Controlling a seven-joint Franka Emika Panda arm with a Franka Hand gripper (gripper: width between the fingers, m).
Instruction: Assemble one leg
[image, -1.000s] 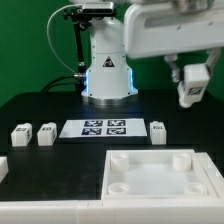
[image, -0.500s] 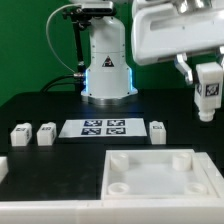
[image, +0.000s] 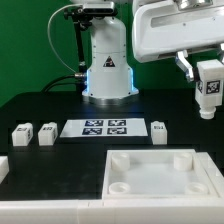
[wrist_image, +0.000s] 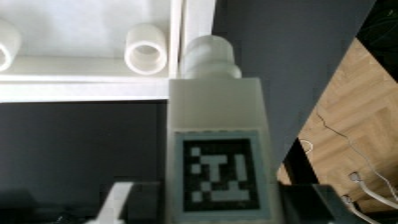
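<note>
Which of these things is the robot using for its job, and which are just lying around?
For the job:
end effector
held leg
socketed tabletop

Lying about:
three loose legs
marker board

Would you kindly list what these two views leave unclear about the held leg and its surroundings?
- Wrist view: the gripper holding the leg, blurred and cut off by the edge.
- Exterior view: a white piece at the view's left, cut off by the edge.
- Exterior view: tags on the loose legs, too small to read.
</note>
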